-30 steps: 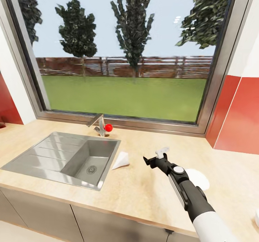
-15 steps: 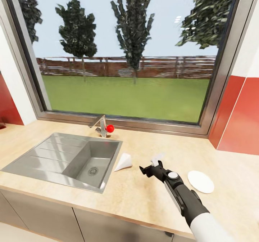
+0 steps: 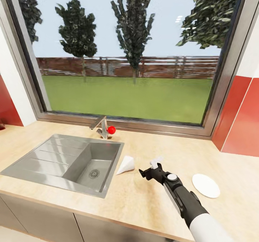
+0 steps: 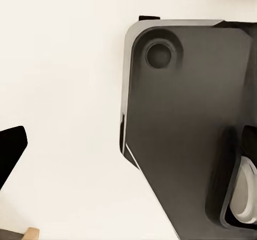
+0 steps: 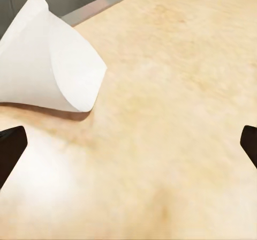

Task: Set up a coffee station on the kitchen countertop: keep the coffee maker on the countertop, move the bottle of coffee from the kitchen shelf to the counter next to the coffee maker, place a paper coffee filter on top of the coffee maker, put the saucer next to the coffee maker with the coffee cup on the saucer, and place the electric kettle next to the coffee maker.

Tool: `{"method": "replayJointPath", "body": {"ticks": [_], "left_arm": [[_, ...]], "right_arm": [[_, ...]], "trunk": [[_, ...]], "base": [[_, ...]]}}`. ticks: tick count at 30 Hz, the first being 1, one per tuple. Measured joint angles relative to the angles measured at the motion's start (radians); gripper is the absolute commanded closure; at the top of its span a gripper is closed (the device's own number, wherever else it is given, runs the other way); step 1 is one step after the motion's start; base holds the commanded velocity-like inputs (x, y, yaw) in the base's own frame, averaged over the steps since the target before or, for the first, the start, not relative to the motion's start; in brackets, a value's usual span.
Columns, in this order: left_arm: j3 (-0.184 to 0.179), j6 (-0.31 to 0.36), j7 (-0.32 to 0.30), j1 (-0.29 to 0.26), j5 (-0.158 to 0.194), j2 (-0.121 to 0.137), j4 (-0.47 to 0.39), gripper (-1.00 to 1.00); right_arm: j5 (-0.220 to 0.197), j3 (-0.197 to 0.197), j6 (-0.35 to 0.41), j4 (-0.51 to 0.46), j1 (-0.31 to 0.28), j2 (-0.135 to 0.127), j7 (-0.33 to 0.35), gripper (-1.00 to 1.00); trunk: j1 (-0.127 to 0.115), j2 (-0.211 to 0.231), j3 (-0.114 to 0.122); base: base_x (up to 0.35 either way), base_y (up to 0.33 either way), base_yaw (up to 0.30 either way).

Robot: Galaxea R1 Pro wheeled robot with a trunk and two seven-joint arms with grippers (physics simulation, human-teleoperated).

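A white cone-shaped paper coffee filter point(image 3: 126, 164) point(image 5: 51, 63) lies on its side on the kitchen countertop point(image 3: 144, 198), just right of the sink. My right gripper point(image 3: 150, 166) point(image 5: 128, 143) hovers low over the wood a short way right of the filter, open, with nothing between its fingers. The saucer point(image 3: 205, 185), flat and white, rests on the counter to the right of my right forearm. My left gripper point(image 4: 128, 149) points down past my own dark base, one black fingertip point(image 4: 10, 154) showing wide to the side. The coffee maker, bottle of coffee, kitchen shelf, coffee cup and electric kettle are out of view.
A steel sink point(image 3: 43, 162) with a drainboard is set into the counter at the left, with a faucet point(image 3: 101, 126) and red knob behind it. A large window spans the back wall. Red wall panels point(image 3: 241, 126) rise at the right.
The head view has drifted slightly. My right gripper has moved left and nearer, closing on the filter. The forearm no longer covers the saucer.
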Motion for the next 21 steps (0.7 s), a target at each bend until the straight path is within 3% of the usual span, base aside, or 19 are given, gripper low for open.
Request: {"method": "replayJointPath", "body": {"ticks": [12, 21], "left_arm": [[0.001, 0.002, 0.0, 0.0, 0.0, 0.001, 0.0, -1.0], [0.0, 0.005, 0.003, 0.012, 0.001, 0.02, 0.021, -1.0]], "right_arm": [[-0.001, 0.001, 0.0, 0.0, 0.0, 0.001, 0.002, -1.0], [-0.005, -0.019, 0.006, -0.014, -0.001, 0.014, -0.021, -1.0]], "trunk": [[0.0, 0.0, 0.0], [0.0, 0.0, 0.0]], "base": [[0.139, 0.102, 0.0], [0.005, 0.003, 0.0]]}}
